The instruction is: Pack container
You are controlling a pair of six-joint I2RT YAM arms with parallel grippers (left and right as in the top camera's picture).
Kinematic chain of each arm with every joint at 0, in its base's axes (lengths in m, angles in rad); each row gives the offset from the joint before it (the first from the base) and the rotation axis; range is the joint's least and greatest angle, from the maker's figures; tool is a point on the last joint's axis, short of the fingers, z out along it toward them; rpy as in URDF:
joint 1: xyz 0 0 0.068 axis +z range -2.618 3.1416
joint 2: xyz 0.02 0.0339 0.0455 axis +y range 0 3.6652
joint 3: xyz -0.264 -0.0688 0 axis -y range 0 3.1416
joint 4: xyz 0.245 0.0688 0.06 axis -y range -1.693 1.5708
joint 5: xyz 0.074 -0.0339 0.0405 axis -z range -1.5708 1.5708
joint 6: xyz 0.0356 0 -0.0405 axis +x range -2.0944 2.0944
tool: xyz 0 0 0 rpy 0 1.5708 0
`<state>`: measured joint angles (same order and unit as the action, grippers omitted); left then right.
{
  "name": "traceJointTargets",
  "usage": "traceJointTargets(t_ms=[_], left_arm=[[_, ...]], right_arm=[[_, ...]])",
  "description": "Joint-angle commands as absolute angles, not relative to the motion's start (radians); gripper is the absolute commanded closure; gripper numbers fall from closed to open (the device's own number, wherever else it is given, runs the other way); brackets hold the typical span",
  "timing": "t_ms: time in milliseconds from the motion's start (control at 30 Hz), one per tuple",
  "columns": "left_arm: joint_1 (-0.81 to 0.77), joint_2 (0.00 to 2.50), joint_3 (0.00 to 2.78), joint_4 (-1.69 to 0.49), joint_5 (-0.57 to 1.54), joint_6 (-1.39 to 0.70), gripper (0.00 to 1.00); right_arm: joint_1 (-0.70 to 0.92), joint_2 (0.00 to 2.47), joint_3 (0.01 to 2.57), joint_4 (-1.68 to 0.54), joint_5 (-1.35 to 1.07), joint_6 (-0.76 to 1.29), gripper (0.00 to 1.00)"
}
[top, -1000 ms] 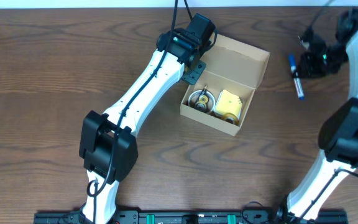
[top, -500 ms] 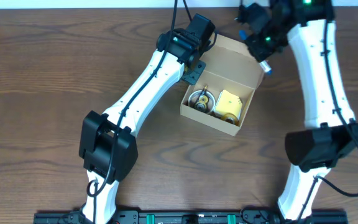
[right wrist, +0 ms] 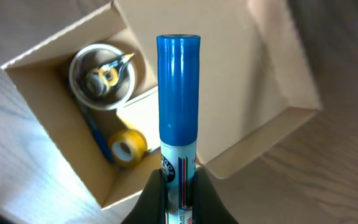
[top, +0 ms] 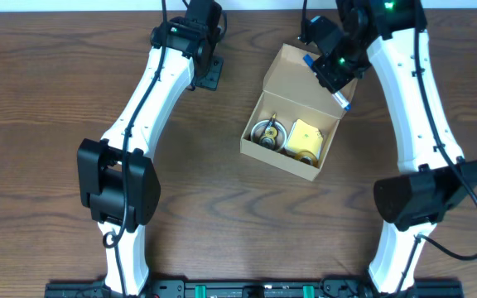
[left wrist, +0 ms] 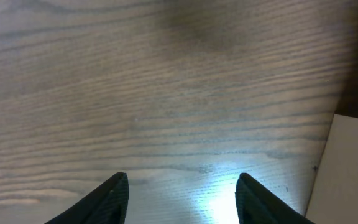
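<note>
The container (top: 281, 160) is a tan cardboard box with its flap lid (top: 288, 73) standing open at the back. Inside lie a round silver roll (top: 266, 132) and a yellow item (top: 305, 136). My right gripper (top: 331, 74) hovers over the lid and the box's back right corner, shut on a blue-capped marker (right wrist: 178, 93). In the right wrist view the marker points out over the open container (right wrist: 55, 162), where a yellow tape roll (right wrist: 127, 144) and the silver roll (right wrist: 101, 74) show. My left gripper (top: 210, 79) is off to the box's left, open above bare wood (left wrist: 182, 202).
The wooden table (top: 56, 124) spreads around the box. A pale cardboard-coloured surface (left wrist: 347, 174) cuts into the right edge of the left wrist view. Both white arms reach in from the front edge.
My left arm has swung away from the box's lid toward the upper left and opened wider. My right arm has carried the marker in from the right to above the box.
</note>
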<state>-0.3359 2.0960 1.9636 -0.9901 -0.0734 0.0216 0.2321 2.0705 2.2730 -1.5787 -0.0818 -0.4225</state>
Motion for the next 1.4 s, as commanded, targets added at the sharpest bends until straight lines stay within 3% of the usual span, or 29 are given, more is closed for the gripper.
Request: traceJointTargets(t_ms=[0, 300, 567, 600, 667, 700, 733, 833, 933, 967, 1000, 1033, 1367], left_arm=[[-0.314, 2.068, 1.953, -0.986, -0.120, 0.014, 0.40], [-0.295, 2.068, 1.953, -0.987, -0.130, -0.001, 0.37], [-0.295, 2.068, 1.953, -0.987, -0.130, -0.001, 0.36], [-0.295, 2.068, 1.953, -0.987, -0.130, -0.001, 0.37], [-0.295, 2.068, 1.953, -0.987, -0.130, -0.001, 0.36], [-0.295, 2.068, 1.953, -0.987, -0.130, -0.001, 0.36], [-0.295, 2.068, 1.954, -0.987, -0.130, -0.001, 0.36], [-0.295, 2.065, 1.955, -0.987, -0.130, -0.001, 0.36], [-0.295, 2.064, 1.955, -0.988, -0.130, -0.001, 0.36], [-0.295, 2.064, 1.955, -0.988, -0.130, -0.001, 0.36], [-0.295, 2.064, 1.955, -0.988, -0.130, -0.001, 0.36], [-0.295, 2.064, 1.955, -0.987, -0.130, -0.001, 0.35], [-0.295, 2.064, 1.955, -0.970, -0.130, 0.002, 0.35]], right_arm=[[0.271, 2.057, 2.207, -1.581, -0.109, -0.426, 0.99], [0.384, 2.057, 1.832, -1.439, -0.205, -0.595, 0.99], [0.405, 2.057, 1.766, -1.413, -0.281, -0.717, 0.96], [0.405, 2.057, 1.761, -1.413, -0.281, -0.716, 0.81], [0.405, 2.057, 1.753, -1.414, -0.280, -0.702, 0.36], [0.405, 2.057, 1.753, -1.414, -0.276, -0.680, 0.24], [0.402, 2.057, 1.752, -1.414, -0.276, -0.674, 0.30], [0.383, 2.057, 1.752, -1.408, -0.269, -0.673, 0.85], [0.363, 2.057, 1.752, -1.409, -0.258, -0.647, 0.75], [0.351, 2.057, 1.752, -1.410, -0.258, -0.627, 0.79], [0.341, 2.057, 1.752, -1.411, -0.258, -0.614, 0.92], [0.330, 2.057, 1.752, -1.417, -0.258, -0.606, 0.99], [0.238, 2.057, 1.702, -1.427, -0.200, -0.550, 0.98]])
